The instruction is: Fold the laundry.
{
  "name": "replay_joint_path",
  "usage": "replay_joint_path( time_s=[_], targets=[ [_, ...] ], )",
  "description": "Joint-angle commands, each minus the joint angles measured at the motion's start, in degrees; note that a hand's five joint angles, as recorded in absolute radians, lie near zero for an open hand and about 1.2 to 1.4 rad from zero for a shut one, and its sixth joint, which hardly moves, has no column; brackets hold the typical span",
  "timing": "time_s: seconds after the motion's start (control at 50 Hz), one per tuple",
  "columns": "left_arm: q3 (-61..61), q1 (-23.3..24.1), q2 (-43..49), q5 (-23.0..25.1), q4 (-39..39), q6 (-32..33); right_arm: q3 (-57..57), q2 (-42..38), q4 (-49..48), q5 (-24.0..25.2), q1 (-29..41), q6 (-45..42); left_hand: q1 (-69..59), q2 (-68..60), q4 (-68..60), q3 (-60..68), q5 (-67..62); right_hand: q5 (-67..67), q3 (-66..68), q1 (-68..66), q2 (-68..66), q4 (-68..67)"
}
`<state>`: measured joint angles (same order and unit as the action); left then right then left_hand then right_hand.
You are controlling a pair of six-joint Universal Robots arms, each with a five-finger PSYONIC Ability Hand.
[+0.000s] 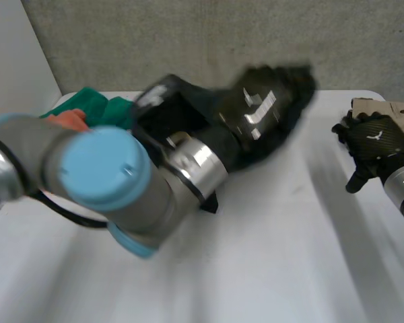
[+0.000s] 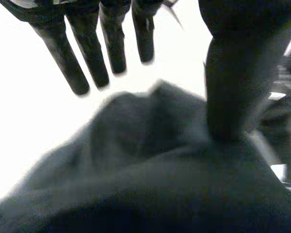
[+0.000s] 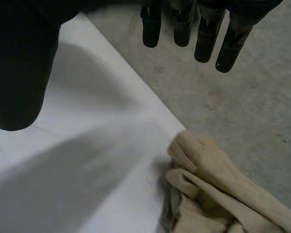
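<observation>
White surface [image 1: 256,256] has wide bare room in front and in the middle; its far and right edges are close to the cloth. The left arm [image 1: 101,182] crosses over it. Dark cloth [image 2: 150,160] is held up in the left hand [image 2: 233,82], well clear of the table. It looks soft, light and limp; best held at an edge or corner. Beige cloth [image 3: 208,199] sits at the right far corner, near the drop-off. Green cloth [image 1: 97,108] and orange cloth [image 1: 71,120] sit far left. Right hand [image 1: 374,138] hovers relaxed, holding nothing.
</observation>
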<state>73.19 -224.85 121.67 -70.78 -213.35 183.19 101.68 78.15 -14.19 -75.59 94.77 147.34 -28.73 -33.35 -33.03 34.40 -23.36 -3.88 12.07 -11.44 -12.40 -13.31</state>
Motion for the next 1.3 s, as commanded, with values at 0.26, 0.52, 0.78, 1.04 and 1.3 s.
replay_joint_path(
  time_s=[0.26,0.52,0.78,1.04,1.3],
  targets=[
    [11.3,-4.5,-13.4,-5.4,6.1,5.0,-3.9,0.0,2.6,1.5,-3.2,0.1,15.8,20.4,20.1,-21.5,20.5,3.9,-2.1,1.4,2.4,3.3],
    [18.8,-15.4,-15.9,-19.8,13.4,9.6,-13.5,0.4,23.6,11.5,5.4,0.9,16.0,20.6,20.3,-21.7,20.6,3.8,-2.0,1.4,2.3,3.2],
    [16.6,-23.9,-8.1,-15.9,12.9,9.3,-35.5,-14.8,25.1,0.6,23.1,21.4,15.0,19.6,19.3,-20.7,19.6,3.3,-1.5,0.9,1.8,2.7],
    [12.3,-27.8,1.5,-8.9,13.7,8.8,-64.6,-36.9,25.4,-13.0,32.8,24.6,14.0,18.6,18.3,-19.6,18.6,-0.1,1.9,-2.5,-1.6,-0.6],
    [15.8,-29.9,-2.1,-8.5,13.2,8.6,-74.7,-47.0,28.8,-14.7,34.1,20.9,15.1,19.8,19.5,-20.8,19.8,-66.1,67.9,-68.6,-67.6,-66.7]
  ],
)
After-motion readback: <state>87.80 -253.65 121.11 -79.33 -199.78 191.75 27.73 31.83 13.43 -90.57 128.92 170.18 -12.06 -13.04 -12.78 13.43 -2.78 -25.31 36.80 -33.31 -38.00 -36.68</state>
